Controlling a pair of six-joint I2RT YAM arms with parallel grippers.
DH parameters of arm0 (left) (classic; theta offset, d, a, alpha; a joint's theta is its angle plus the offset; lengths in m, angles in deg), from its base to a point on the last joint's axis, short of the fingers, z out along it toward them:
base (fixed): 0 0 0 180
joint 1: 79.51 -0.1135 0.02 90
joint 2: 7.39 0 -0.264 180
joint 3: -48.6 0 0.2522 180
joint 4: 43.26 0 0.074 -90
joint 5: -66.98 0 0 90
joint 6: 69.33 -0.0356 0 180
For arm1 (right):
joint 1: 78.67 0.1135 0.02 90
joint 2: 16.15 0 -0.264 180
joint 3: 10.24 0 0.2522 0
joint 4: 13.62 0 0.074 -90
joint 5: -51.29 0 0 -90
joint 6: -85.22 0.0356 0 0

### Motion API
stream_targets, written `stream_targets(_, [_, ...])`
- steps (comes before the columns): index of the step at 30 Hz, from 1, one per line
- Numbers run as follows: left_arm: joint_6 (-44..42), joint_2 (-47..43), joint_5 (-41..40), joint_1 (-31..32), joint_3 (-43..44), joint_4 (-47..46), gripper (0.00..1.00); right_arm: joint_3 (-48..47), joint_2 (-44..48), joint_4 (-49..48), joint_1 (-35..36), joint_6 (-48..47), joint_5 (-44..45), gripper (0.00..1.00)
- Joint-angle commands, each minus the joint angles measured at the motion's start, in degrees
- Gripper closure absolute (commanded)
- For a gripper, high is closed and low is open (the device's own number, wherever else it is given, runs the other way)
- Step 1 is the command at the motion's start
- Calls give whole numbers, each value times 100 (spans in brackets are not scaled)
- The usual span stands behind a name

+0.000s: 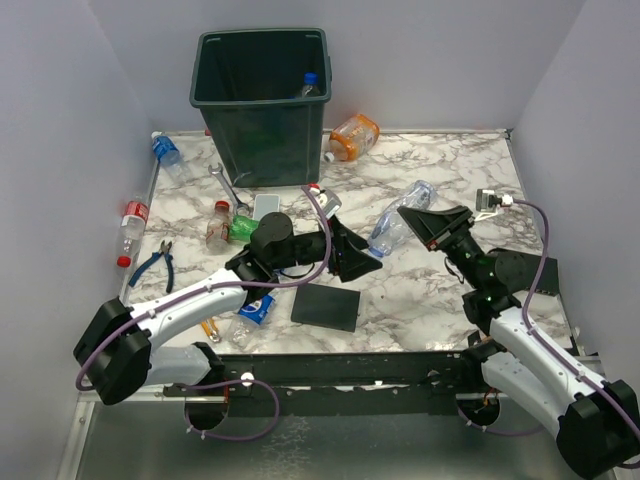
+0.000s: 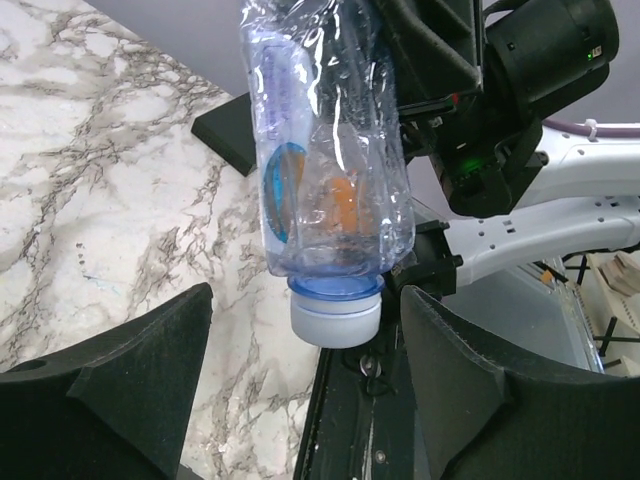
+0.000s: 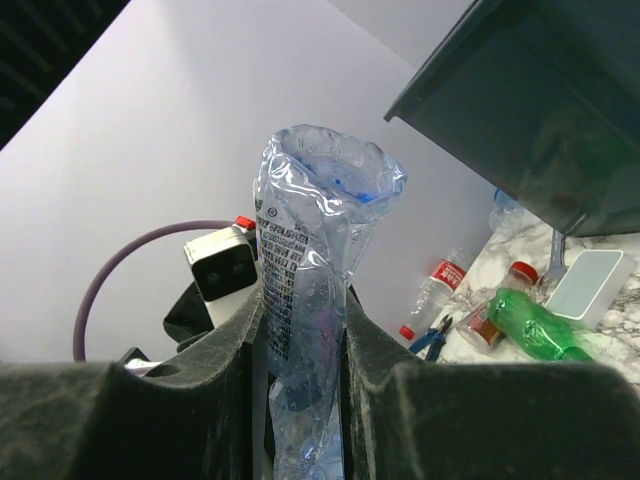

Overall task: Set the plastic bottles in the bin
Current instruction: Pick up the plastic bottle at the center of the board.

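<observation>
Nearest the left wrist camera, the black padded fingers [image 2: 120, 390] of the left jaws stood released. One was on either side of the white-capped end of a crushed clear plastic bottle [image 2: 330, 170], and neither touched it. The right wrist view showed the right jaws clenched around that bottle's body [image 3: 310, 250]. In the top view it hung over the marbled surface [image 1: 450, 170], right of centre, well apart from the tall dark green square bin [image 1: 255, 140] at upper middle.

Only one blue-capped bottle [image 1: 310, 84] showed inside the bin, so most of the task seemed left. An orange-labelled bottle [image 1: 352, 138] lay just beside the bin, and a red-labelled bottle [image 1: 130, 222] lay at the left edge. A green bottle [image 1: 243, 226] lay left of centre.

Only the top view showed the bin's inside. Only the wrist views showed the grip closely.
</observation>
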Motion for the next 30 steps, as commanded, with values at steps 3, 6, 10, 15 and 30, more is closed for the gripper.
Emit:
stream_targets(3, [-103, 101, 138, 63, 247, -117, 27, -191, -77, -334, 28, 147, -208, 100])
stream_targets(6, [-104, 139, 122, 95, 317, -117, 33, -170, -130, -400, 45, 163, -206, 100])
stream_targets(10, [-108, 198, 138, 131, 390, -117, 44, -155, -180, -447, 85, 138, -197, 100])
stream_targets(15, [-151, 261, 178, 195, 378, -117, 71, -137, -174, -429, 104, 106, -190, 100])
stream_targets(30, [-1962, -294, -1107, 258, 924, 1710, 100, -1864, 970, 4329, 112, -2117, -232, 0])
